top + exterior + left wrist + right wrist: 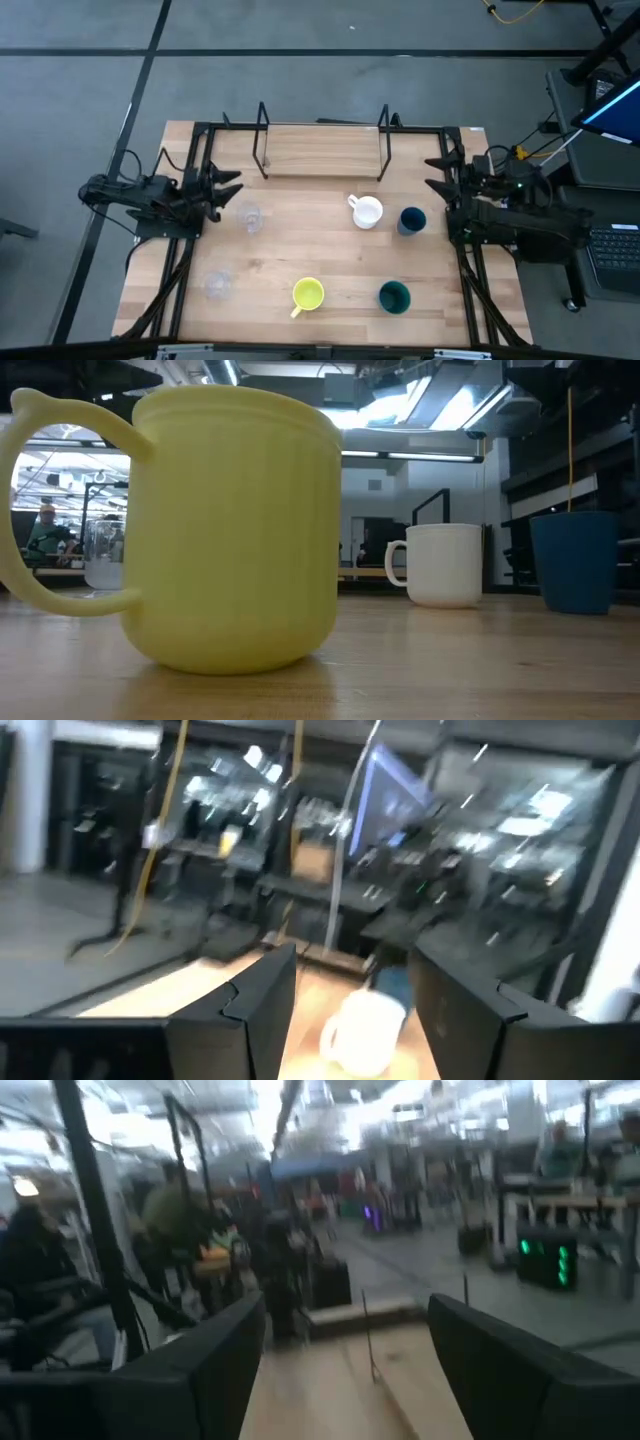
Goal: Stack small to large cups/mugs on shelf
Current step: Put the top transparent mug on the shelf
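The shelf (322,155), a narrow light-wood board with a black wire upright at each end, stands at the table's far edge. On the tabletop stand a white mug (366,211), a dark blue cup (411,221), a dark green cup (394,296), a yellow mug (308,293) and two clear glass cups (249,217) (218,286). My left gripper (235,187) is open and empty at the left, just beyond the farther glass cup. My right gripper (432,173) is open and empty at the right, beyond the blue cup. The left wrist view shows the white mug (362,1032) between its fingers, farther off.
Black arm frames run along the table's left and right sides (185,250) (470,270). In the low view the yellow mug (235,525) fills the foreground, with the white mug (442,565), the blue cup (575,560) and a glass cup (103,555) behind. A person shows far off in the room.
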Controlling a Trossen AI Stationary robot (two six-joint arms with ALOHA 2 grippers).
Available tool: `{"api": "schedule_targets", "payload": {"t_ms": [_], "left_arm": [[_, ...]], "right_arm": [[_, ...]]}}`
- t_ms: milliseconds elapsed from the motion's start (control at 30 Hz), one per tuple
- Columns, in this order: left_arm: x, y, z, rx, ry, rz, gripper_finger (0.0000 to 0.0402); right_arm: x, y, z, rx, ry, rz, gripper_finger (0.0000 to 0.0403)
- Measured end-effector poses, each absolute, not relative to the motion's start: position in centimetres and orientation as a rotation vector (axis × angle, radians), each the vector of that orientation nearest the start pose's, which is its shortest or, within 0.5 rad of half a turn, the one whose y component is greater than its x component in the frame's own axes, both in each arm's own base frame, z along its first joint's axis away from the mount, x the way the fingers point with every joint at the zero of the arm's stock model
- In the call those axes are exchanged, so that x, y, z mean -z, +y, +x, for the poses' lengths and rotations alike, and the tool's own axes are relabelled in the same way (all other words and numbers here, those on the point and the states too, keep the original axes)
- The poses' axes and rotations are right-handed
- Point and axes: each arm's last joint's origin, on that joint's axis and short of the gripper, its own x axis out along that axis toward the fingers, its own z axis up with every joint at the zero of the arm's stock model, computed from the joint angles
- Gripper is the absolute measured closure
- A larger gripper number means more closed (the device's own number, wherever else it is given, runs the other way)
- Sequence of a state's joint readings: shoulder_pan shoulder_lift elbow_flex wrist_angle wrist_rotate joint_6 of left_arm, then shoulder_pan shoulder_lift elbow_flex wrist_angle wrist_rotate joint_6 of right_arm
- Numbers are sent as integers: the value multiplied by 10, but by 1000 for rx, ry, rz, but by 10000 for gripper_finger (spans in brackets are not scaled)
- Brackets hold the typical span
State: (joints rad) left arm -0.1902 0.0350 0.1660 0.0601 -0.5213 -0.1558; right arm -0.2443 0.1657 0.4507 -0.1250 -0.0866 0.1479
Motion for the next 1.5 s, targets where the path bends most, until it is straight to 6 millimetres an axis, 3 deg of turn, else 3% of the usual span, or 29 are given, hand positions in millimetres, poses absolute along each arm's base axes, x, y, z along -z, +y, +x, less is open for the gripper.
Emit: {"api": "schedule_targets", "payload": {"t_ms": [233, 400, 567, 700, 1000, 1300, 1500], "left_arm": [[-252, 2, 81, -487, 105, -323, 179], [-264, -2, 98, -500, 273, -319, 177], [-288, -4, 119, -538, 412, -296, 178], [-300, 1, 130, -621, 582, -366, 178], [-279, 11, 156, -640, 932, -553, 178], [-260, 25, 164, -651, 1151, -681, 178], [-251, 31, 174, -609, 1222, -660, 178]], "right_arm": [[-298, -18, 79, 164, -114, 131, 121], [-298, -19, 85, 168, -86, 131, 121], [-295, -21, 92, 173, -45, 140, 121], [-290, -22, 98, 177, 12, 148, 121], [-280, -25, 107, 184, 124, 169, 121], [-279, -25, 108, 184, 133, 171, 121], [-279, -25, 108, 183, 135, 171, 121]]}}
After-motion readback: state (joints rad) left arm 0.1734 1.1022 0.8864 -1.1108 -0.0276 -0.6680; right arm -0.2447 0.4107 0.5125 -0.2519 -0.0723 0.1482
